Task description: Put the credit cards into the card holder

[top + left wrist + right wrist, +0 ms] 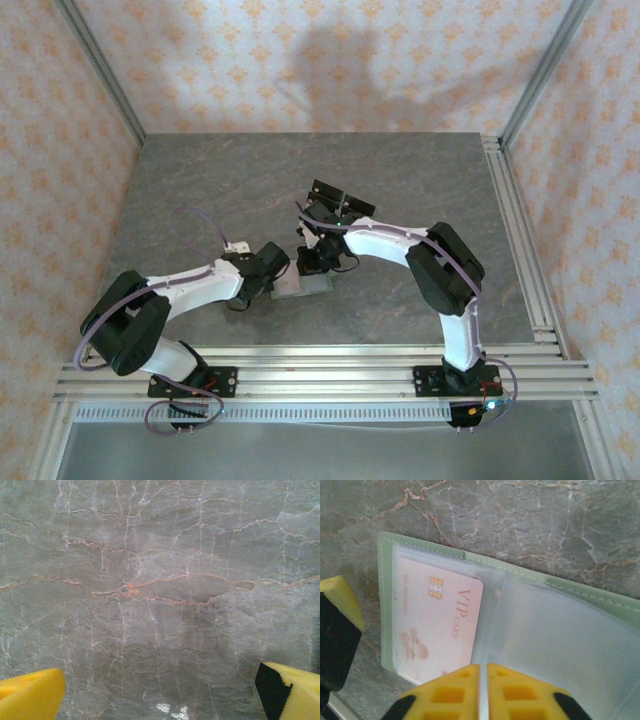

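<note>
**Right end effector closed at the open card holder; left spread wide alongside**

Right wrist view. My right end effector [483, 674] is at 6 o'clock in the frame. Its two yellow fingers [445, 695] are pressed together with only a hairline between them. I cannot tell whether a sleeve edge is caught in that line.

Just past the tips lies the card holder [386, 600], opened flat on the tabletop [545, 520]. Its sage-green rim shows around clear plastic sleeves [560, 640]. One credit card [437, 625] is tucked in the sleeve on the holder's 9 o'clock side. It is pale pink, with a gold chip [435, 587] and "VIP CARD" lettering. A yellow finger of my left end effector, with a black face [335, 625], is at 9 o'clock in the frame, just beside the holder's rim.

Left wrist view. My left end effector [160, 695] is spread wide. One yellow finger is at 7 o'clock and the other at 5 o'clock, with veined grey stone between them.

Top view. The left end effector is at 9 o'clock of the holder, close by. The right is at 12 o'clock, over the holder's far edge. Farther out, at 12 o'clock from the right end effector, a black-topped stand [345, 200] sits near it. Pale patterned walls [330, 60] rise past the tabletop's far edge.
</note>
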You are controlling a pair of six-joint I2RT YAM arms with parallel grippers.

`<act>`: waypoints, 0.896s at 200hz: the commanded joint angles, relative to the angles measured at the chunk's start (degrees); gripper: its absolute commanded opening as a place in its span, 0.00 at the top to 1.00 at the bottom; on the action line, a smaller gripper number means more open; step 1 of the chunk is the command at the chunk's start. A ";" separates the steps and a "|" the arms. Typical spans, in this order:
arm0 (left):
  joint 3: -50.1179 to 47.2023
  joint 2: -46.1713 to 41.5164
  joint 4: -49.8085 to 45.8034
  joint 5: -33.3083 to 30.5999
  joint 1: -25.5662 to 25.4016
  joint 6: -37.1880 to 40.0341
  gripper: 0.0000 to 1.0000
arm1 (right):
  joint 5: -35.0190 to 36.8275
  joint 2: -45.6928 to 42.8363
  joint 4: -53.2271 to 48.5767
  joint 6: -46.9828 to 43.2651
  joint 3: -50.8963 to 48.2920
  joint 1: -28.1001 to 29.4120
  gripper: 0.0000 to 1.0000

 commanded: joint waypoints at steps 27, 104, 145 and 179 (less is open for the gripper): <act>0.12 -1.37 -1.90 -1.92 0.73 0.40 0.00 | -1.01 -0.26 -1.10 -0.62 0.90 1.32 0.96; -0.58 -1.03 -1.02 -1.36 1.01 0.21 0.00 | 0.80 3.09 -2.44 -1.75 1.38 1.43 0.99; -0.84 -0.75 -0.42 -0.94 1.01 0.19 0.00 | -0.21 3.83 -2.27 -1.72 1.84 1.42 0.99; -0.94 -0.52 0.10 -0.59 0.99 0.26 0.00 | -2.64 4.58 -2.79 -2.47 3.21 1.50 0.99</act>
